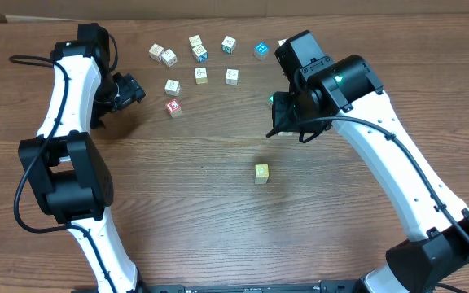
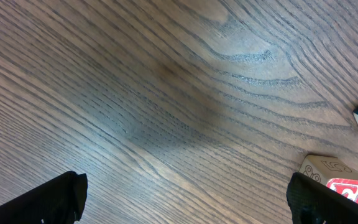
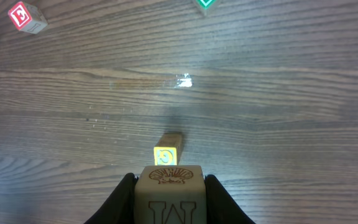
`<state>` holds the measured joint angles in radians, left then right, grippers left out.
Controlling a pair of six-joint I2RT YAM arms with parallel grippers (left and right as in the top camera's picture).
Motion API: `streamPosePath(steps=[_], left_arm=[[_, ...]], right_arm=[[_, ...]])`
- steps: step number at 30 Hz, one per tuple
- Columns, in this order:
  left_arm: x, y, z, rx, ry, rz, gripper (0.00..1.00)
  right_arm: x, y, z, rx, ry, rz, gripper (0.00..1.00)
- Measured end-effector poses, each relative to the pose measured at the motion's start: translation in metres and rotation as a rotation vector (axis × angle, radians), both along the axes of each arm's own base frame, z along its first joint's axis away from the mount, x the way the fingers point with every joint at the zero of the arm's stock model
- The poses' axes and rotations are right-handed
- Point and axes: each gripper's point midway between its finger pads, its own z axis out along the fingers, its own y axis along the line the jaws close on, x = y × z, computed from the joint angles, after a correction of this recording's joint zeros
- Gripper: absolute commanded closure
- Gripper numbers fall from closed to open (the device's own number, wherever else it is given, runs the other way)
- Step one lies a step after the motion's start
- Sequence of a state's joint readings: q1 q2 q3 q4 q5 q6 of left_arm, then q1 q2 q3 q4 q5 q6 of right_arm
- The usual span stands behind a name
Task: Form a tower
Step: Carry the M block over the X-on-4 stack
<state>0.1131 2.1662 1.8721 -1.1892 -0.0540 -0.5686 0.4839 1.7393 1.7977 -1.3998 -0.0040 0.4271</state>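
Observation:
My right gripper (image 3: 169, 179) is shut on a plain wooden cube (image 3: 169, 193) carved with a shell and an M, held above the table. Beyond it a single yellow-faced cube (image 3: 168, 151) rests on the wood, also seen in the overhead view as the yellow cube (image 1: 261, 172). From overhead the right gripper (image 1: 277, 122) hides the held cube. My left gripper (image 1: 133, 89) is at the back left, open over bare table; the left wrist view shows the left gripper (image 2: 191, 205) with nothing between its fingers (image 2: 61, 199). No tower is in view, only single cubes.
Several loose letter cubes lie along the back, among them a blue one (image 1: 260, 50) and a red one (image 1: 173, 107). A green-faced cube (image 1: 271, 99) sits by the right gripper. A red-faced cube (image 2: 337, 180) lies beside the left gripper's right finger.

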Motion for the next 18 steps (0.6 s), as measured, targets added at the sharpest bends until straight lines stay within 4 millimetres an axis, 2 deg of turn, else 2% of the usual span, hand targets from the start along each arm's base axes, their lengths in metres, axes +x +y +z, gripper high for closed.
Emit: streamPosePath(steps=[5,18], left_arm=[[0.0000,0.0000,0.0000,0.000,0.000,0.000,0.00],[0.0000,0.0000,0.0000,0.000,0.000,0.000,0.01]], right_arm=[[-0.0014,0.0026,0.0001,0.016,0.009,-0.005,0.95],[-0.0064,0.0054,-0.0006,0.035,0.034,-0.001,0.94]])
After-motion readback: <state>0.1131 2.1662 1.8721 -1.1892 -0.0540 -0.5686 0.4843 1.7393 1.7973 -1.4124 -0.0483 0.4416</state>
